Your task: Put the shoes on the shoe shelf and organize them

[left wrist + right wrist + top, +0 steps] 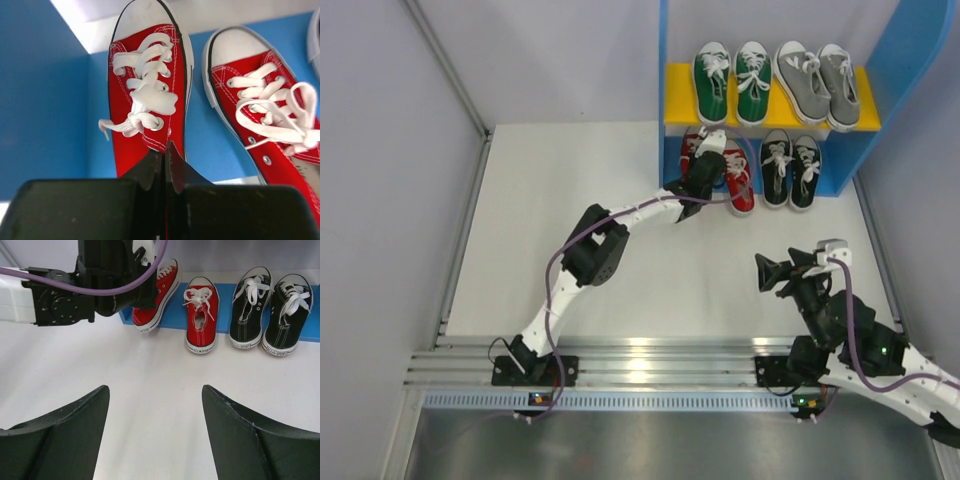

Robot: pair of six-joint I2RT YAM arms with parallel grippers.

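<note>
Red sneaker [145, 95] against L hand [166, 148], closed tight, R hand [155, 390] spread wide, holding nothing

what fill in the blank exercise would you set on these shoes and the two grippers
1. The green pair and the grey pair both sit on the ____ upper board.
2. The left gripper, shut, is at the heel of a ____ sneaker.
3. The right gripper is away from the shelf and ____, holding nothing.

Missing words: yellow; red; open
</note>
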